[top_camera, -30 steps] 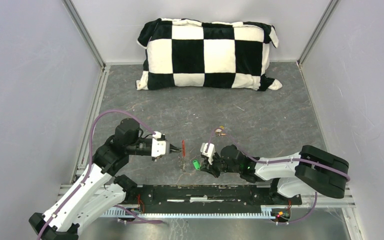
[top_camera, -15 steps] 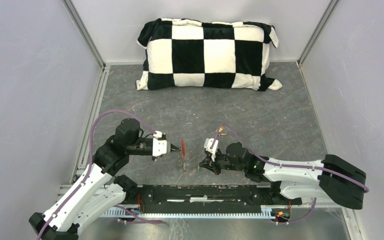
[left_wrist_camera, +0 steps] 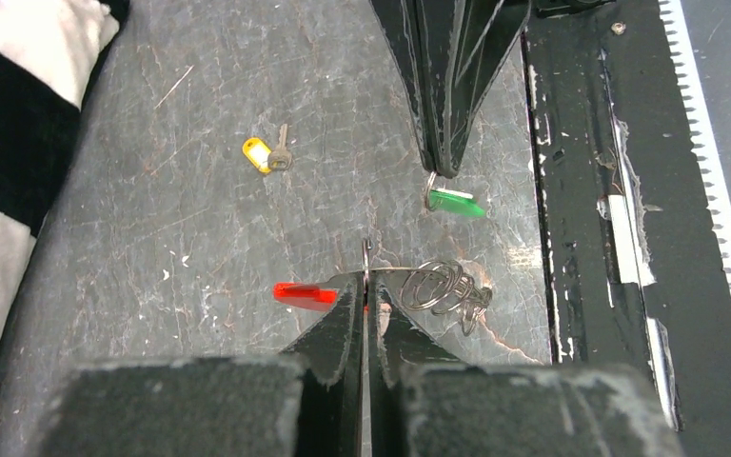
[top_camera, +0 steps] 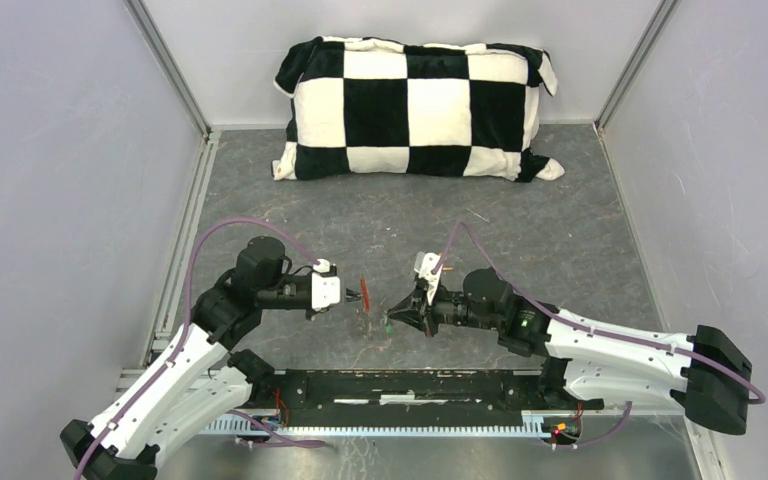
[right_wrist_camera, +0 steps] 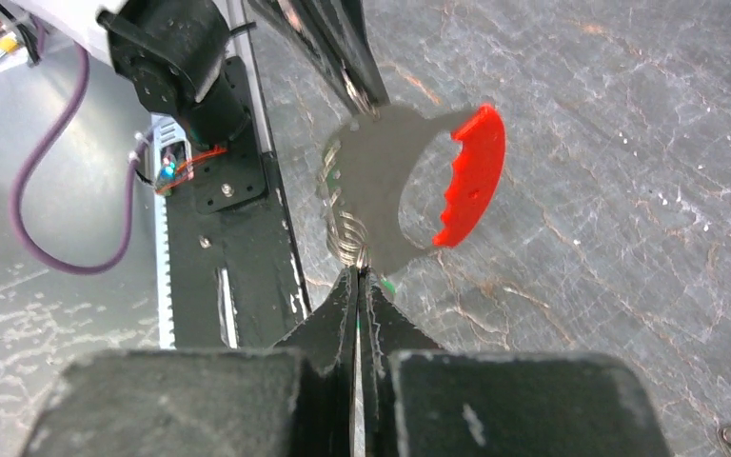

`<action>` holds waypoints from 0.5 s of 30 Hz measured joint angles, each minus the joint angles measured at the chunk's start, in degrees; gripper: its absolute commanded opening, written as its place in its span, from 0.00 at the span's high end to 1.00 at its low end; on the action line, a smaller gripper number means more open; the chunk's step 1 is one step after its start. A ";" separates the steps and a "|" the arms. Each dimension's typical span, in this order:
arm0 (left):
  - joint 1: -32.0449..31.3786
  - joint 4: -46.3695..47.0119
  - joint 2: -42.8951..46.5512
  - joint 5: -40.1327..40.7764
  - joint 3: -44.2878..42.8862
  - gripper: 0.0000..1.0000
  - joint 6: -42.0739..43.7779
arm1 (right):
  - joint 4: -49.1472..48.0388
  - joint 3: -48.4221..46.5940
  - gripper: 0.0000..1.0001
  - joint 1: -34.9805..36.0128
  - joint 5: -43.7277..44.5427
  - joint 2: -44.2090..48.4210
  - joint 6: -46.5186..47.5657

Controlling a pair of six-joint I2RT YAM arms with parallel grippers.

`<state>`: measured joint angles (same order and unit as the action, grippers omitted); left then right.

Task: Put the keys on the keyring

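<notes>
So: left gripper (left_wrist_camera: 366,281) is clamped on the keyring (left_wrist_camera: 435,286), red tag (left_wrist_camera: 303,295) attached | green key (left_wrist_camera: 455,202) is pinched by the right gripper (left_wrist_camera: 443,167), held just beside the keyring | yellow key (left_wrist_camera: 265,154) is seen lying on the table (left_wrist_camera: 200,248), well apart

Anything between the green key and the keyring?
Nothing visible. The green key hangs from the right gripper, a short gap from the keyring pinched in the left gripper; only table shows between them. The yellow key lies off to the side.
</notes>
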<state>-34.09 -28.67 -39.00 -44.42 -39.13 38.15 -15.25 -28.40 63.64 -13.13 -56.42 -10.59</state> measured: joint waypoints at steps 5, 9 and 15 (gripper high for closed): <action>0.00 0.07 -0.70 1.20 0.15 0.98 -1.53 | 6.36 -9.09 1.00 0.96 1.99 -3.17 -1.31; 0.00 0.07 -1.68 2.38 0.13 0.98 -3.32 | 8.66 -14.25 1.00 4.13 6.58 -5.07 -1.20; 0.00 0.17 -1.75 3.39 0.15 0.98 -4.28 | 10.01 -14.80 1.00 6.14 11.67 -5.25 -1.40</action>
<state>-34.09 -28.49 -40.75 -41.04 -38.98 33.87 -5.23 -43.20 69.78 -1.45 -61.67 -11.99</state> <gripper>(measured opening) 0.035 0.010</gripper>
